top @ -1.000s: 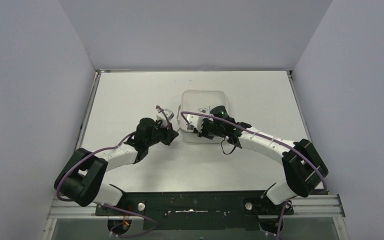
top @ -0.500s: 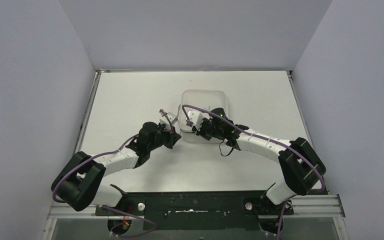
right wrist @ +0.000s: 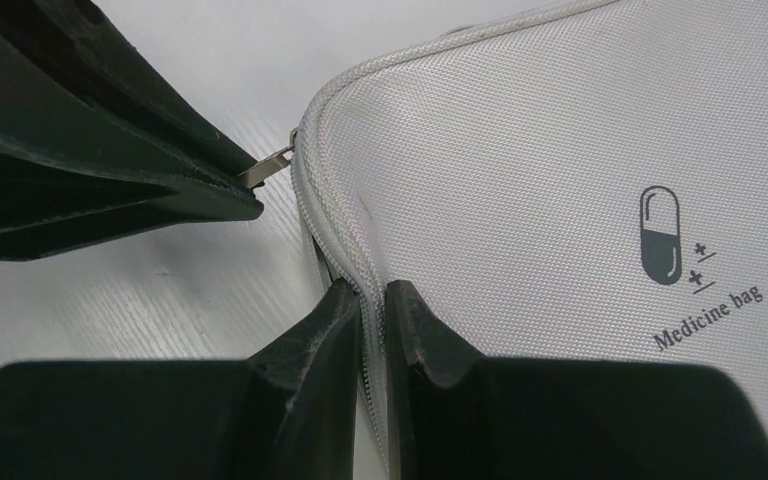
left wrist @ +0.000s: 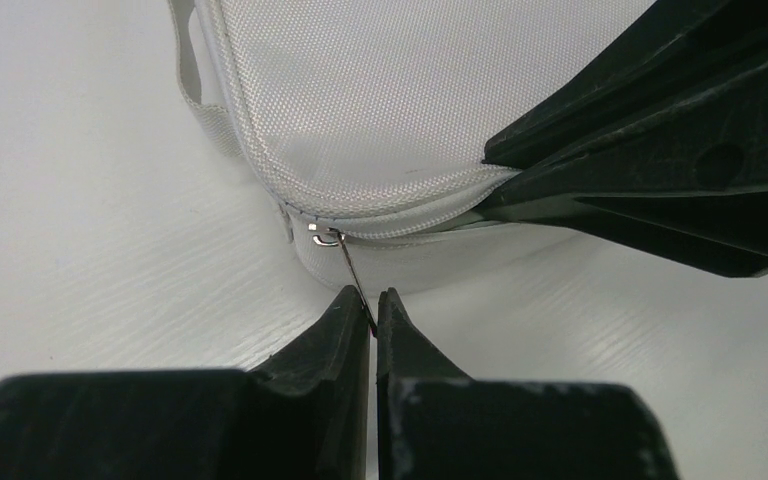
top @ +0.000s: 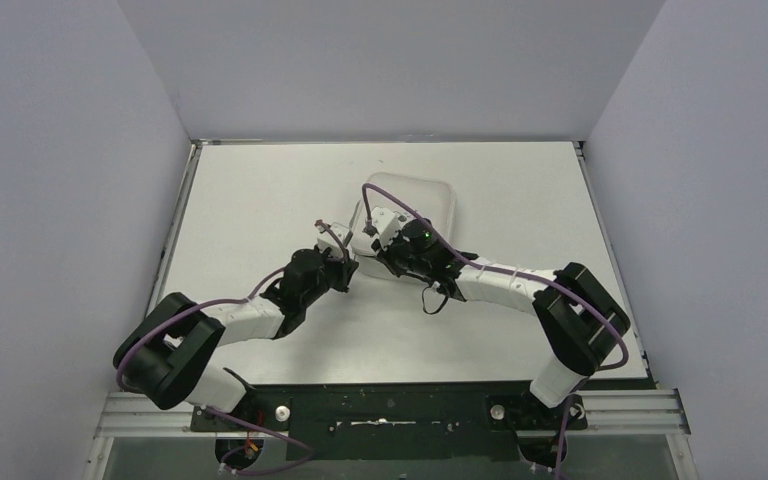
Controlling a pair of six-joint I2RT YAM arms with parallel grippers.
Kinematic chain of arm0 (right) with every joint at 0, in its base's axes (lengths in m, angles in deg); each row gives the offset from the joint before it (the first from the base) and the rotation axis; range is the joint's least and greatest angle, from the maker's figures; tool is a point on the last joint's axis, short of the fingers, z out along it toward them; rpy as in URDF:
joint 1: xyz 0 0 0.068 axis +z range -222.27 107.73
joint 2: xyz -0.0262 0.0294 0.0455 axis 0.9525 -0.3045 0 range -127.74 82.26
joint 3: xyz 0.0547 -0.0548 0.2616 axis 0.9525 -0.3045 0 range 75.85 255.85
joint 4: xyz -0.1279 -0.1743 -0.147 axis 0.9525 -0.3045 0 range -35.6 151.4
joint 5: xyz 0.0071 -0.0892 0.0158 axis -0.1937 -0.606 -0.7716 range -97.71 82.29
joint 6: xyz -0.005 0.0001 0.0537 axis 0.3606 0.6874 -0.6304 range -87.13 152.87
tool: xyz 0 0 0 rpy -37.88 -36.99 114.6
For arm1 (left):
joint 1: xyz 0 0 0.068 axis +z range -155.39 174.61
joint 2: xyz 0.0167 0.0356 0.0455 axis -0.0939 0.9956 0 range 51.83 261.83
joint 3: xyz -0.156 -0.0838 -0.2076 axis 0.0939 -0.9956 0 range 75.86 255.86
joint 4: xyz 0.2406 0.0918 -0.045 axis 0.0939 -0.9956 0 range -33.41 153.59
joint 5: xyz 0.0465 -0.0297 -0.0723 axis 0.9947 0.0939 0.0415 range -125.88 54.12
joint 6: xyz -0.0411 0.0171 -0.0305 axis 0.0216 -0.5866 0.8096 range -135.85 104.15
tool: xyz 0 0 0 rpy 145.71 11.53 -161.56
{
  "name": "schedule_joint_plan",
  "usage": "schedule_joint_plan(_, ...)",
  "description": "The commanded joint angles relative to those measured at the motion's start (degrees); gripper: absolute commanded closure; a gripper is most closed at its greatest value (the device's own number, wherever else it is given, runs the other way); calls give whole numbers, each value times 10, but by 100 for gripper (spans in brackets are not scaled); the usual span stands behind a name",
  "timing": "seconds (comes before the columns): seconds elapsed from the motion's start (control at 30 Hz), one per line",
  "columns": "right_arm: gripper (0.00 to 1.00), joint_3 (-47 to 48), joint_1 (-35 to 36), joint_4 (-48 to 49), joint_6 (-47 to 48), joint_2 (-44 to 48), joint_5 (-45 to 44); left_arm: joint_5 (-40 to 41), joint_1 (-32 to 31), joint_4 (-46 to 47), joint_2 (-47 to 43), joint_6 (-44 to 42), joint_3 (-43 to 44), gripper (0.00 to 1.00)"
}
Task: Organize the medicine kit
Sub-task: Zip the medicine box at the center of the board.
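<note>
Medicine kit (top: 415, 205) lies flat mid-table (top: 260, 190), pill logo (right wrist: 660, 235) up. Left gripper (left wrist: 373, 305) fingers pressed together, pinching metal zipper pull (left wrist: 350, 270) at kit's near-left corner. Right gripper (right wrist: 372, 295) fingers nearly together, clamped on lid's piped edge just beside same corner.

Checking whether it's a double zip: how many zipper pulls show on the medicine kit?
1: the zipper pull at the medicine kit corner, pinched in the left gripper. Another may be hidden elsewhere along the seam.
</note>
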Motion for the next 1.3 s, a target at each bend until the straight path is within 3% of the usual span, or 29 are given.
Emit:
schedule_joint_plan(0.0,100,28,18,132,-93,-30,10,-107,-54,76,-7,18,4,100)
schedule_joint_plan(0.3,100,4,-19,147,-100,-12,25,-83,-56,13,-87,20,-19,100)
schedule_joint_plan(0.4,92,8,-20,153,-104,-18,36,-96,-57,38,-87,51,-23,100)
schedule_joint_plan(0.53,93,20,-18,143,-107,-22,49,-89,-58,28,-82,60,-15,100)
schedule_joint_plan(0.6,86,22,-22,133,-131,-11,51,-75,-56,6,-82,53,-8,100)
schedule_joint_plan(0.73,63,47,-28,50,-153,31,40,-55,-51,-28,-72,48,7,100)
schedule_joint_plan(0.83,54,43,-58,19,-214,67,70,-47,-48,-29,-69,49,8,100)
schedule_joint_plan(1.03,49,-5,-108,-15,-305,132,70,-30,-45,-32,-74,53,7,100)
schedule_joint_plan(1.13,46,-44,-125,-16,-358,185,18,-31,-43,-34,-72,53,8,100)
schedule_joint_plan(1.27,40,-71,-166,-86,-413,239,-67,-29,-42,-45,-71,53,17,100)
